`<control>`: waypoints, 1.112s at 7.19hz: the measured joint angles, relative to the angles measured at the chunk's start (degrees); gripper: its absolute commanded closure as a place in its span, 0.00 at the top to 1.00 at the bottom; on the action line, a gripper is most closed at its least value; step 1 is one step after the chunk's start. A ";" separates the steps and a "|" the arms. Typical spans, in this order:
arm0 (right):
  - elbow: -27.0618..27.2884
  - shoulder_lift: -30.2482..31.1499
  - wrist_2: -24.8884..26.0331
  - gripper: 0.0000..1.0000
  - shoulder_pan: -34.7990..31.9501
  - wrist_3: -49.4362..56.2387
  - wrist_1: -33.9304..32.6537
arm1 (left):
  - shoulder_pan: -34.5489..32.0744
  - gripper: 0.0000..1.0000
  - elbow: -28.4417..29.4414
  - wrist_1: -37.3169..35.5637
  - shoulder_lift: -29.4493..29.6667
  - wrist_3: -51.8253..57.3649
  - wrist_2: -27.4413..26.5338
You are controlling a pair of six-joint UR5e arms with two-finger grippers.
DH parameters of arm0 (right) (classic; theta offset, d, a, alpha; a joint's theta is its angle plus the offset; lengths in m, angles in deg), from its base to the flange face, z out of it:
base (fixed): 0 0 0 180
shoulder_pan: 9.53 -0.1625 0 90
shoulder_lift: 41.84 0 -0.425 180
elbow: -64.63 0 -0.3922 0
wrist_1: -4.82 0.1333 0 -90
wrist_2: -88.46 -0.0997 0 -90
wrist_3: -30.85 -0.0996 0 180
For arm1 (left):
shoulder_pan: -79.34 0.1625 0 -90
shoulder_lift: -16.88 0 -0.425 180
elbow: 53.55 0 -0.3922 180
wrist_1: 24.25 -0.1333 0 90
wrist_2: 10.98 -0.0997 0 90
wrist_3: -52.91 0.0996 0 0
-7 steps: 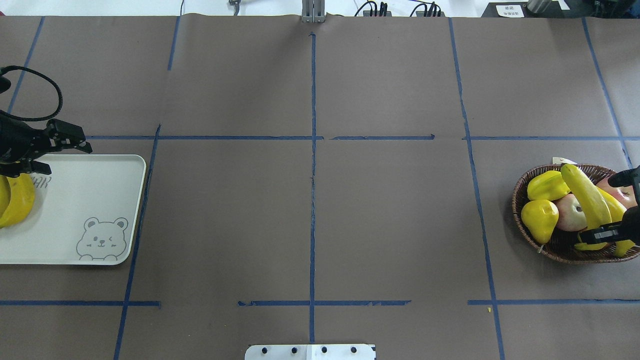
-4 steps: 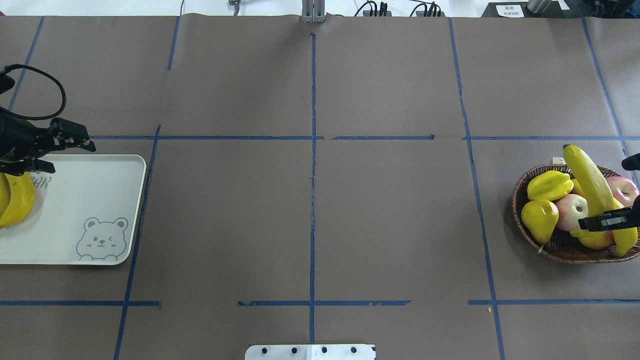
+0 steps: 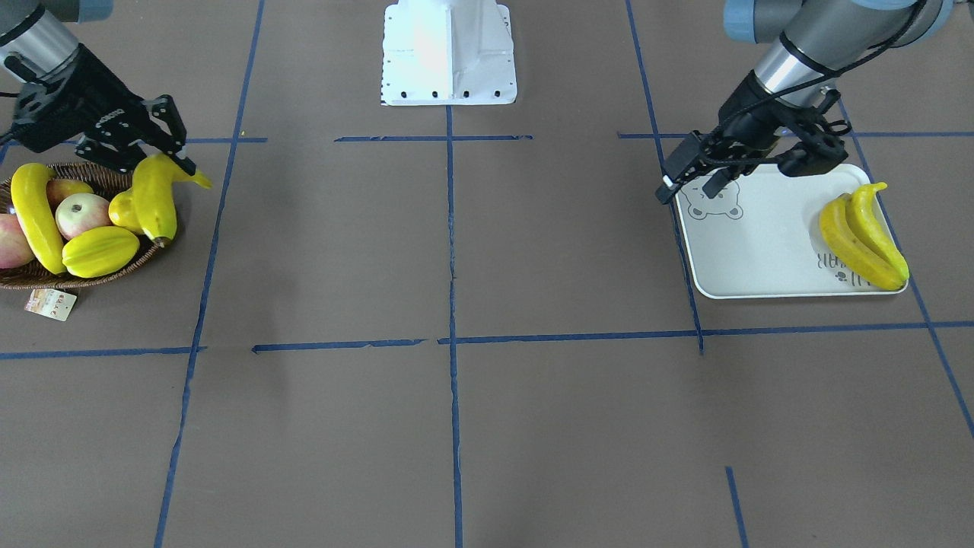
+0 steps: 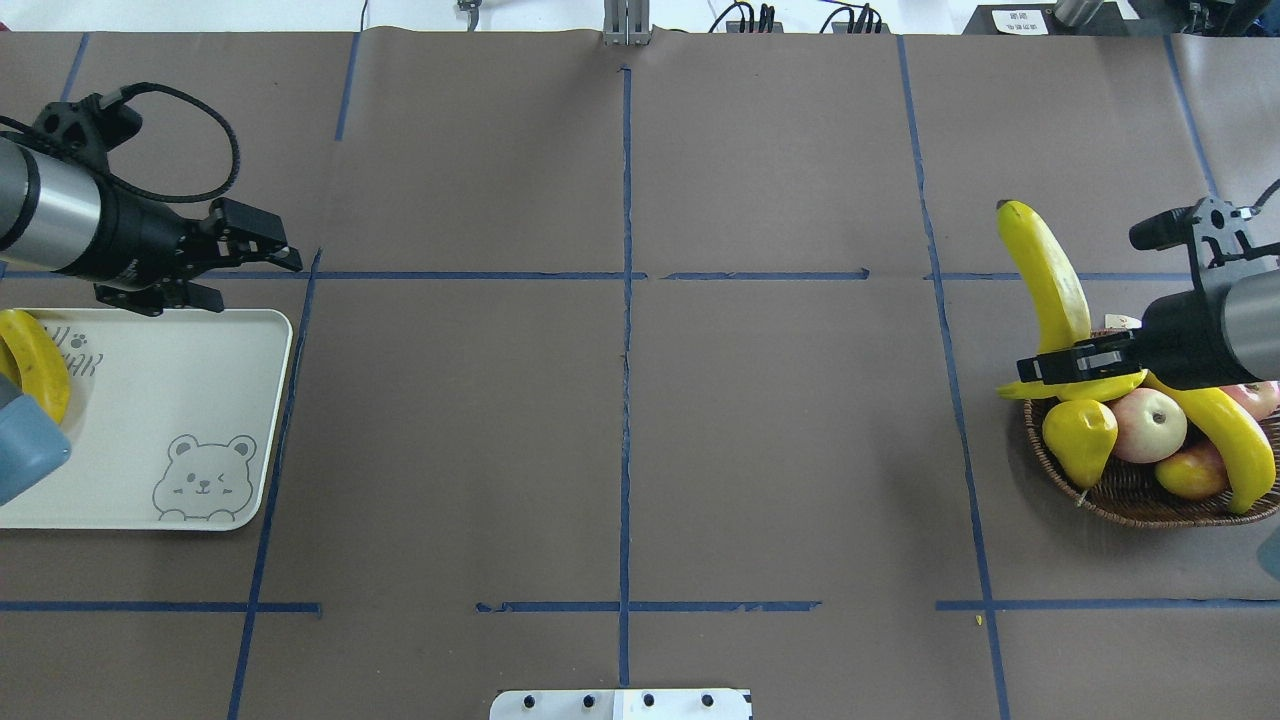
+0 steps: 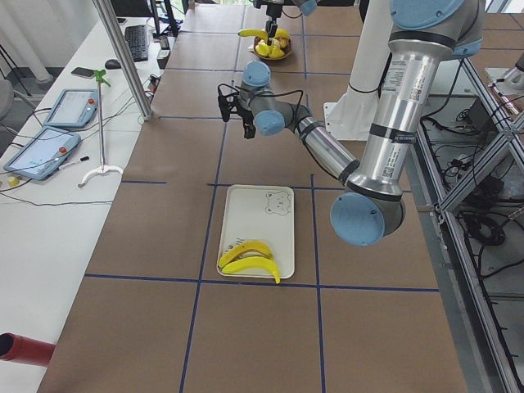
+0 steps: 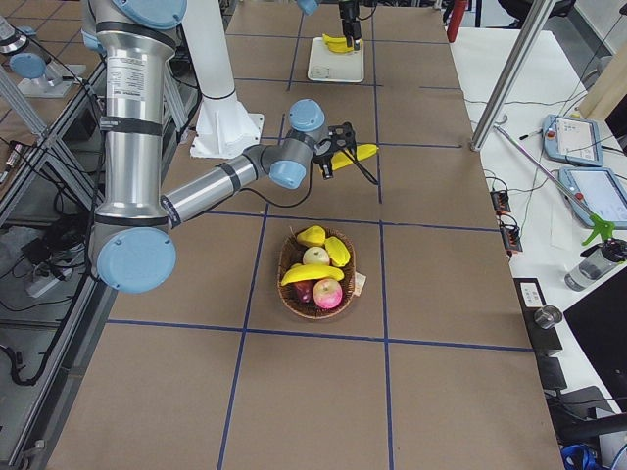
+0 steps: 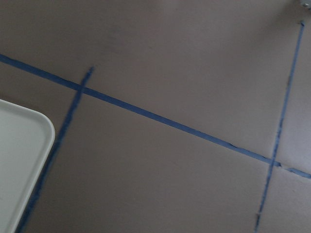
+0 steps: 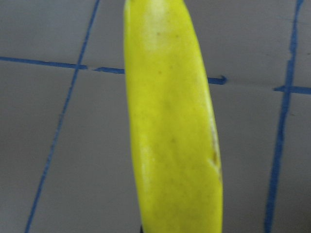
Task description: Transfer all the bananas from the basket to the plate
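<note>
My right gripper (image 4: 1078, 362) is shut on the lower end of a long yellow banana (image 4: 1045, 265), held in the air over the near-centre edge of the wicker basket (image 4: 1105, 490); it fills the right wrist view (image 8: 172, 136). One more banana (image 4: 1228, 432) lies in the basket. Two bananas (image 3: 864, 234) lie at the outer end of the pale bear-face plate (image 3: 761, 247). My left gripper (image 4: 255, 280) is open and empty, just past the plate's (image 4: 180, 400) far inner corner.
The basket also holds a yellow pear (image 4: 1080, 440), apples (image 4: 1145, 420) and a starfruit (image 3: 99, 251); a paper tag (image 3: 50, 304) hangs from it. Blue tape lines cross the brown table (image 4: 625, 400). The robot base (image 3: 447, 53) stands at the middle edge.
My right gripper has lifted the banana up out of the basket and toward the table's centre. My left arm has moved off the plate toward the centre, still open.
</note>
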 measured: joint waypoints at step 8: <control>-4.22 -21.94 23.18 0.13 23.11 -18.19 -0.50 | 12.58 1.00 1.06 1.60 16.70 -12.48 -7.14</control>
